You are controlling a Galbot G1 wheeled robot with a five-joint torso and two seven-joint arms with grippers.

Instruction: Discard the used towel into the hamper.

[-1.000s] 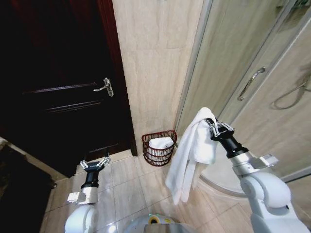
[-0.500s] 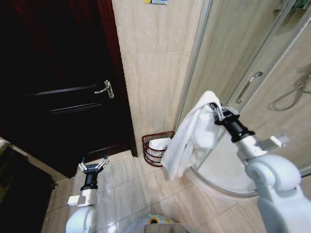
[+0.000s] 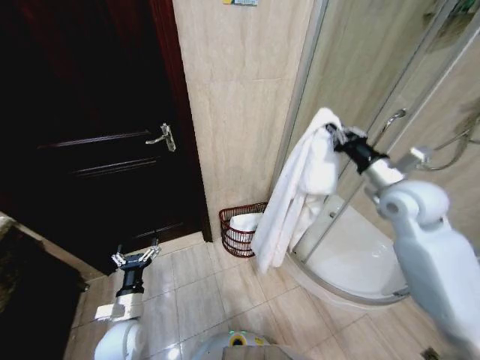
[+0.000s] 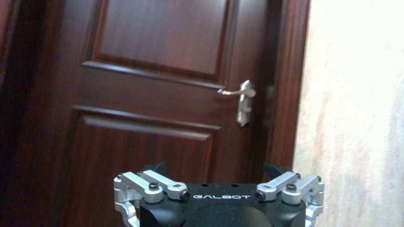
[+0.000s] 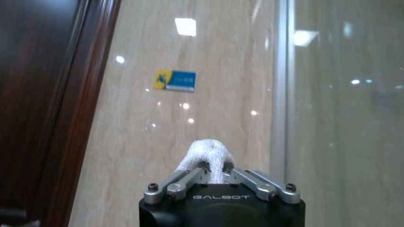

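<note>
Low at the near left, the left gripper [image 3: 135,259] hangs idle over the floor tiles [image 3: 196,296], its fingers spread wide and holding nothing, facing the dark door [image 4: 158,94]. Farther off and raised high, the right gripper [image 3: 339,136] is pinched tight on the top fold of the white towel [image 3: 296,191], which drapes straight down with its long axis vertical, its loose tail lowest. Beyond the tail, against the tiled wall [image 3: 240,112] beside the shower enclosure [image 3: 375,97], stands the hamper [image 3: 238,229], mouth up, white cloth already inside. To drop it cleanly, I judge the tail should hang centred over the rim before the grip lets go.
</note>
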